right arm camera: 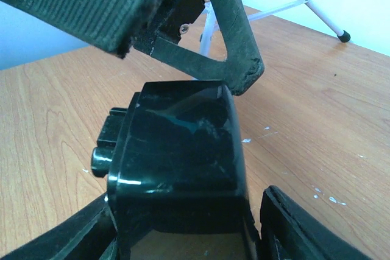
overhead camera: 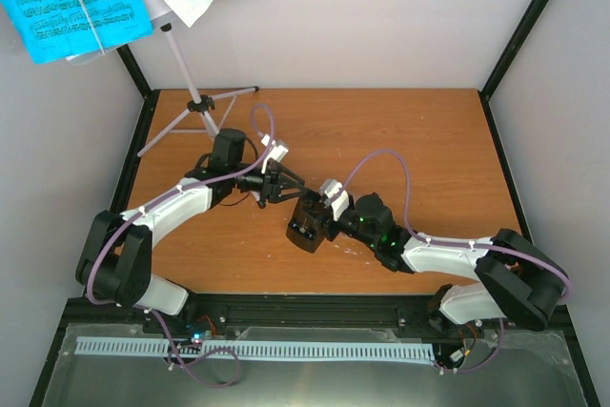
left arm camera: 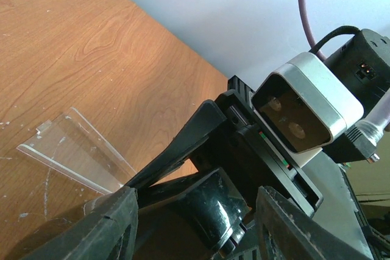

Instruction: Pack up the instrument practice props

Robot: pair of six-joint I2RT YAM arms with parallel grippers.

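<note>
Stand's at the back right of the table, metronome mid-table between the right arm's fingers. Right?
One slip: the music stand is at the back left of the table, not the back right, as the top external view shows. The rest holds: the metronome sits mid-table between the right arm's fingers.

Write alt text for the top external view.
Two robot arms meet over a wooden table: the right hand brackets a black metronome, with the left hand open just beyond it. At far left, a thin silver tripod music stand carries blue and white music sheets.
</note>
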